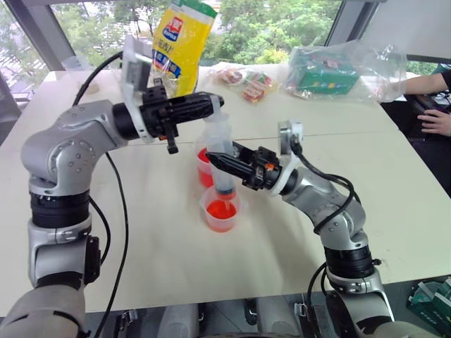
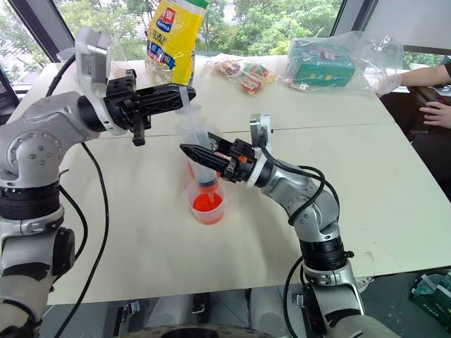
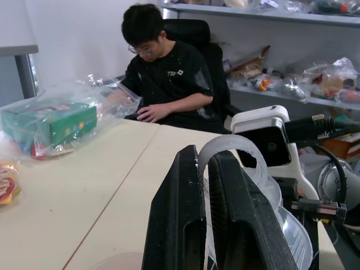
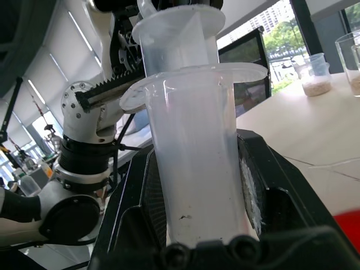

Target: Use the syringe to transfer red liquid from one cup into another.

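**Both end effectors on the syringe above the small cup**

My right end effector is clamped across the barrel of the syringe, which stands nearly upright over the bench. In my right wrist view the clear barrel fills the space between the two black fingers, pressed against both, with its flange just above them.

My left end effector reaches in from my left at the top of the syringe. Its two fingers are closed together on the plunger's top; my left wrist view shows the pale plastic ring of the plunger head curving up between and around them.

The syringe's lower end, with its dark seal, points down into the smaller cup, which sits on the bench directly beneath and holds red liquid in its bottom part. Whether the tip touches the liquid I cannot tell. The wider cup stands just behind the smaller one, partly hidden by the barrel and my right end effector, and also shows red inside.

Further back on the bench stand a yellow bag, a packet of snacks and a green box in a clear plastic bag. A person in a black shirt sits at the far right edge of the bench.
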You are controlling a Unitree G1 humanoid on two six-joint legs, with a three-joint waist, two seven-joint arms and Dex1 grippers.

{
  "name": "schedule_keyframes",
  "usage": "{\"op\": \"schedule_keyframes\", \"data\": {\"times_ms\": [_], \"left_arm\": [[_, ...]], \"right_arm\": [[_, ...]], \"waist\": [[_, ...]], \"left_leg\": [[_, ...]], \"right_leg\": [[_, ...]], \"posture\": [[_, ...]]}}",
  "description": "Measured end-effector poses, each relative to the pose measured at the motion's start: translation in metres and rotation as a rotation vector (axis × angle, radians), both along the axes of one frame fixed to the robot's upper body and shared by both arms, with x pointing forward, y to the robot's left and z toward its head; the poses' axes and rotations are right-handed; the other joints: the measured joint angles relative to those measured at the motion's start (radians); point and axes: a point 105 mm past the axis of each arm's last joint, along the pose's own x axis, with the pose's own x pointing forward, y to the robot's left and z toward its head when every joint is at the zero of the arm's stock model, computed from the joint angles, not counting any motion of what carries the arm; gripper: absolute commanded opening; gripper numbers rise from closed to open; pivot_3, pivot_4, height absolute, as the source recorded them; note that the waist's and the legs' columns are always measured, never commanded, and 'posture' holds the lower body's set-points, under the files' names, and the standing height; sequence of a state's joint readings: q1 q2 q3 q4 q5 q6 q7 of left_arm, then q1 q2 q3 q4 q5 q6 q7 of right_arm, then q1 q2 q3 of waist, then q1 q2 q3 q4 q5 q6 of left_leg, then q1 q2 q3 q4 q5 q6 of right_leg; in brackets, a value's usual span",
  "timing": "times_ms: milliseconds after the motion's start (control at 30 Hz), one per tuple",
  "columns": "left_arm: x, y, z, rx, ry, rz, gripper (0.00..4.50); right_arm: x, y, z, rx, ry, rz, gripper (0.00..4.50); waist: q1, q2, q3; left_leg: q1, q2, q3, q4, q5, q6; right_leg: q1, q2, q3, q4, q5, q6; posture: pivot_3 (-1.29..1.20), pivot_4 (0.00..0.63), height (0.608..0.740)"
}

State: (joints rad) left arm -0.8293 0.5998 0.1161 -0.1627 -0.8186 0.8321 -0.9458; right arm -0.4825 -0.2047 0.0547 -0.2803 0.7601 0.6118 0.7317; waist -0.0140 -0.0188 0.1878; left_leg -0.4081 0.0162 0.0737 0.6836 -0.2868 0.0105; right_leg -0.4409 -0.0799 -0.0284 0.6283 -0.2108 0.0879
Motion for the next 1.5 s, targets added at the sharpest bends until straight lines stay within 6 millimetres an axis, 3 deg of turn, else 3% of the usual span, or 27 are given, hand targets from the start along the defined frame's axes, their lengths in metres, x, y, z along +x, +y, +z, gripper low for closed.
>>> {"op": "schedule_keyframes", "data": {"times_ms": [633,767,967,1133,1367,1500], "left_arm": [[-0.01,0.007,-0.004,-0.005,0.044,0.014,0.03],[-0.012,0.007,-0.004,0.002,0.079,0.001,1.53],[-0.007,0.019,-0.004,0.016,0.133,0.033,4.47],[-0.007,0.028,-0.002,0.038,0.136,0.048,4.47],[-0.005,0.061,-0.002,0.04,0.142,0.171,4.47],[-0.005,0.07,-0.007,0.026,0.158,0.201,4.47]], "right_arm": [[-0.003,0.005,0.007,-0.002,-0.024,0.031,1.39],[-0.002,0.004,0.006,-0.019,-0.021,0.028,1.39],[-0.002,0.0,0.009,-0.007,-0.03,0.013,1.39],[-0.002,0.0,0.014,0.002,-0.042,0.017,1.39],[-0.005,-0.002,0.023,0.022,-0.062,0.03,1.39],[-0.004,-0.003,0.042,0.05,-0.068,0.037,1.39]], "waist": [[0.0,0.0,0.0],[0.0,0.0,0.0],[-0.001,0.0,0.0],[-0.002,0.0,0.0],[-0.002,0.0,0.0],[0.0,0.0,0.0]], "left_leg": [[0.0,0.0,0.0,0.0,0.0,0.0],[0.0,0.0,0.0,0.0,0.0,0.0],[0.0,0.0,0.0,0.0,0.0,0.0],[0.0,0.0,0.0,0.0,0.0,0.0],[0.0,0.0,0.0,0.0,0.0,0.0],[0.0,0.0,0.0,0.0,0.0,0.0]], "right_leg": [[0.0,0.0,0.0,0.0,0.0,0.0],[0.0,0.0,0.0,0.0,0.0,0.0],[0.0,0.0,0.0,0.0,0.0,0.0],[0.0,0.0,0.0,0.0,0.0,0.0],[0.0,0.0,0.0,0.0,0.0,0.0],[0.0,0.0,0.0,0.0,0.0,0.0]], "posture": [[0.0,0.15,0.74],[0.0,0.15,0.74],[0.0,0.15,0.74],[0.0,0.15,0.74],[0.0,0.15,0.74],[0.0,0.15,0.74]]}}
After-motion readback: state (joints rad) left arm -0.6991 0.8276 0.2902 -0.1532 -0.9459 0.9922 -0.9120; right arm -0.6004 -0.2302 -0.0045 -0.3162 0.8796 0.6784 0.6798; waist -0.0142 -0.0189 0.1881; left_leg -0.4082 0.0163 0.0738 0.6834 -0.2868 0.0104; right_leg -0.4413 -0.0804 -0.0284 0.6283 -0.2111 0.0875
